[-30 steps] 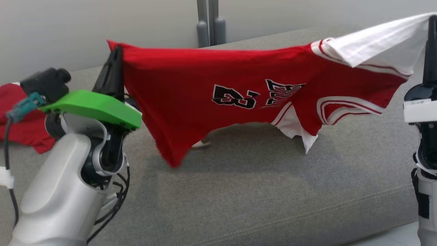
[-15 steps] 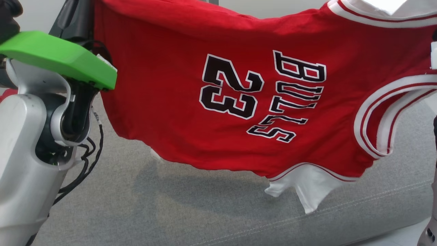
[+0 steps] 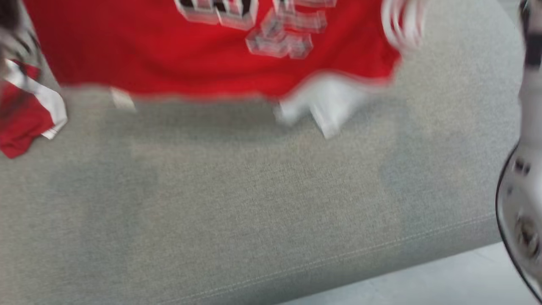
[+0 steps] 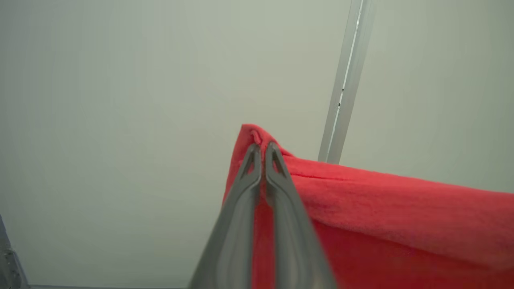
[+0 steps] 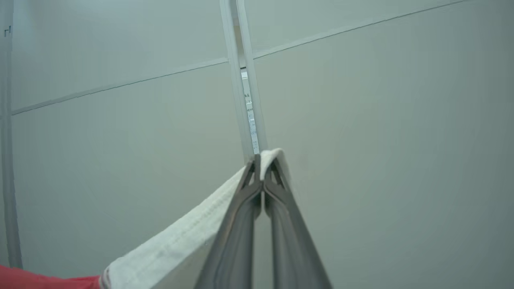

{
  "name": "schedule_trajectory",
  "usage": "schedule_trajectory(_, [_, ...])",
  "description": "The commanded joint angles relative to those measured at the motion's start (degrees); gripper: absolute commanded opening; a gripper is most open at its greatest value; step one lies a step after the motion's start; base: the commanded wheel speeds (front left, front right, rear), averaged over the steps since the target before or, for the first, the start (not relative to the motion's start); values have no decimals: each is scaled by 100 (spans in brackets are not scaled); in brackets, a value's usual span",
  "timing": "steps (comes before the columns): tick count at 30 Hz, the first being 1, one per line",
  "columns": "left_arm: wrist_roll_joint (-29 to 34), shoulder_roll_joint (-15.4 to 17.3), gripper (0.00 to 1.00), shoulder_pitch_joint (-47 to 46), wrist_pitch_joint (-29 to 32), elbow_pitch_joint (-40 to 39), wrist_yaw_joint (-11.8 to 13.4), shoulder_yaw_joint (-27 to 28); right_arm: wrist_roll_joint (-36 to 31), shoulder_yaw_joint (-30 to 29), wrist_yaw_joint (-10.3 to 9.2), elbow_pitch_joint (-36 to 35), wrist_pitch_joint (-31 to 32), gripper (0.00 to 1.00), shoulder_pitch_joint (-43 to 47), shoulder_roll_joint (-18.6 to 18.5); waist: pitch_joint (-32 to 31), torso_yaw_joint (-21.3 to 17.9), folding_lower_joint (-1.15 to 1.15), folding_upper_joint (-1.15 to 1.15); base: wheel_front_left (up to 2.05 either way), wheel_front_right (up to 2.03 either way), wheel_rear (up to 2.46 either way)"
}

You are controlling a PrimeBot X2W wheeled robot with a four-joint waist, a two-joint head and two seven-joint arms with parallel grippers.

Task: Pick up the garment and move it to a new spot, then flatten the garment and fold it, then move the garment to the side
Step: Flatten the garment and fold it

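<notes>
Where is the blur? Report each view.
Head view: motion blur smears the shirt and its lettering, soft shadow below on the sofa. Left wrist view: sharp cloth, left tool slightly soft. Right wrist view: crisp, evenly lit.

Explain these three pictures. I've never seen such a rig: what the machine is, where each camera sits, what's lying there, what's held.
It is a wheeled robot with two arms, each ending in a two-fingered gripper. The blurred picture is from its head, looking down at a grey cushion; a red jersey hangs over it and a second red garment lies at the left. The other two are from wrist cameras looking along the fingers toward a pale wall. The left gripper is shut on a red corner of the jersey, the right gripper on its white edge, so both arms hold it up.
</notes>
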Motion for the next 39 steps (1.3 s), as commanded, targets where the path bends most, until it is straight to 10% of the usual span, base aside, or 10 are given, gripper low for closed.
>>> schedule_trajectory(1, [215,-99,0,-449,-285,188,-28,32,-215,-142,-2,250,-351,0,-486,17,739,-262,-1,0,0,0,0])
schedule_trajectory(8, [591,-424,0,-1767,-1913,1326,-617,251,-509,-293,-2,1387,-1388,0,-1661,323,1588,-507,-1,0,0,0,0])
schedule_trajectory(16, [500,-369,0,-1494,-2328,2428,-1034,279,-162,341,-3,1690,-1493,0,-1191,360,2271,-621,-1,0,0,0,0])
schedule_trajectory(31, [315,-591,0,-817,-2550,2632,-1870,340,487,1201,-2,691,-1501,0,51,91,2084,-275,-1,0,0,0,0])
schedule_trajectory(39, [41,-556,0,809,-2551,1676,-1889,831,1187,1495,-2,-201,-1499,0,1610,-373,1361,-96,-1,0,0,0,0])
